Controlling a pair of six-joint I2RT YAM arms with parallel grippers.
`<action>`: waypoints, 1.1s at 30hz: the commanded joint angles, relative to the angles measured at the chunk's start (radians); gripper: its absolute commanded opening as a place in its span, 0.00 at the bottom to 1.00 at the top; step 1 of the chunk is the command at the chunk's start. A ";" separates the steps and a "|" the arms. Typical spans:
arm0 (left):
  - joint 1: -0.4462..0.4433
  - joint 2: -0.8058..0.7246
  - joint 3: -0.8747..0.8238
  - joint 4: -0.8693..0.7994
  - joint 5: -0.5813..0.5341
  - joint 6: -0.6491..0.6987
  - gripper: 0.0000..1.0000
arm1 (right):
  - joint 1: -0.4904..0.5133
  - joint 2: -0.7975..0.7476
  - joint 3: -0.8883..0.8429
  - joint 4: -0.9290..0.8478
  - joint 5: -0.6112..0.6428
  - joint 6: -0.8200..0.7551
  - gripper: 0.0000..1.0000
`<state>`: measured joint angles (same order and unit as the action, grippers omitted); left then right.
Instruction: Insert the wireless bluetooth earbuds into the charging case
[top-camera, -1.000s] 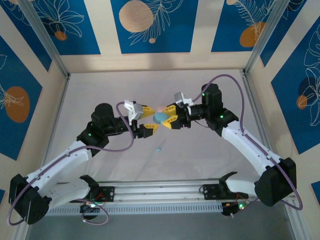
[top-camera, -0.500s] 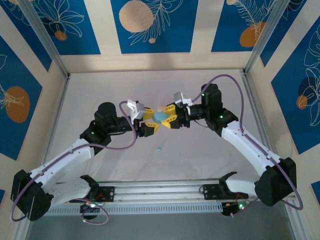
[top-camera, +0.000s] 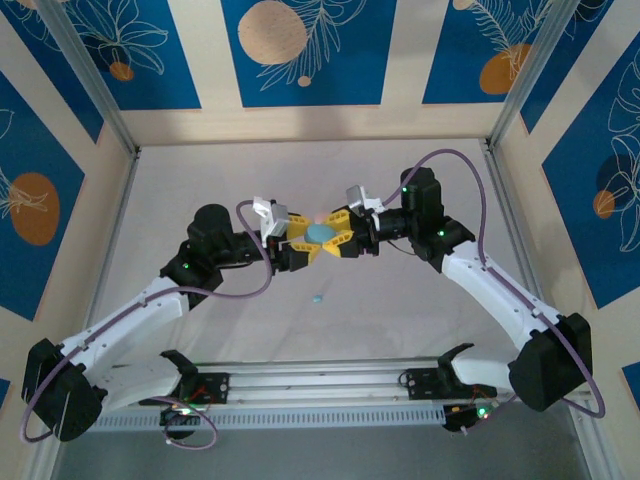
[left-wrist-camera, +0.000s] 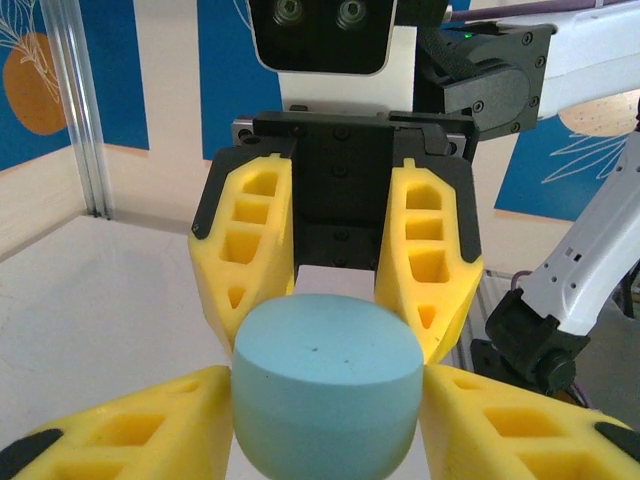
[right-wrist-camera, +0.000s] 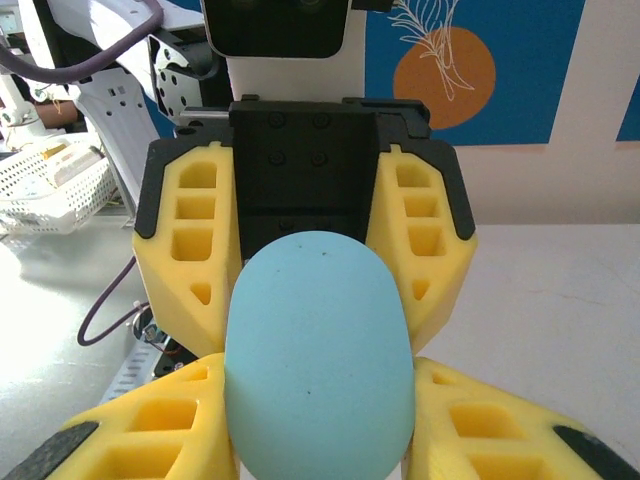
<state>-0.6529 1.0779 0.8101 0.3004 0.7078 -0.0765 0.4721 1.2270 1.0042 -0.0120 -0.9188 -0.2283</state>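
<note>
At table centre in the top view, the light-blue charging case is held clear of the table in the right claw. The left gripper meets it from 9 o'clock and the right gripper from 3 o'clock. In each wrist view, both pairs of yellow fingers lie around the case, but only the right claw is clamped on it; the left is still part open.

One light-blue earbud lies loose on the table at 6 o'clock from the case, well apart from both claws and touching nothing. A small pinkish item sits at 12 o'clock behind the case; it is too small to identify.

Handling, as a judgement:
- Earbud: very light, rigid, smooth and rounded. Expect it to roll or slip out of hard fingertips. Grip across its widest part, with the fingertips only and with low force.
- Case: rigid, with a smooth rounded shell and a flat end face. Grip on its opposite long sides.
- No open cavity is visible on the case; whether its lid is open cannot be told.
</note>
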 joint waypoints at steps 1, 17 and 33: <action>-0.004 0.009 0.007 0.033 0.041 -0.007 0.47 | 0.007 0.003 0.013 0.005 -0.002 -0.010 0.30; -0.002 0.010 0.014 0.005 0.059 0.018 0.51 | 0.003 -0.001 0.005 0.049 -0.011 0.033 0.30; -0.002 0.006 0.011 0.043 0.066 -0.009 0.38 | 0.007 0.005 0.014 -0.028 -0.008 -0.029 0.31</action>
<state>-0.6521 1.0882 0.8104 0.2924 0.7326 -0.0723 0.4721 1.2285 1.0042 0.0025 -0.9325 -0.2199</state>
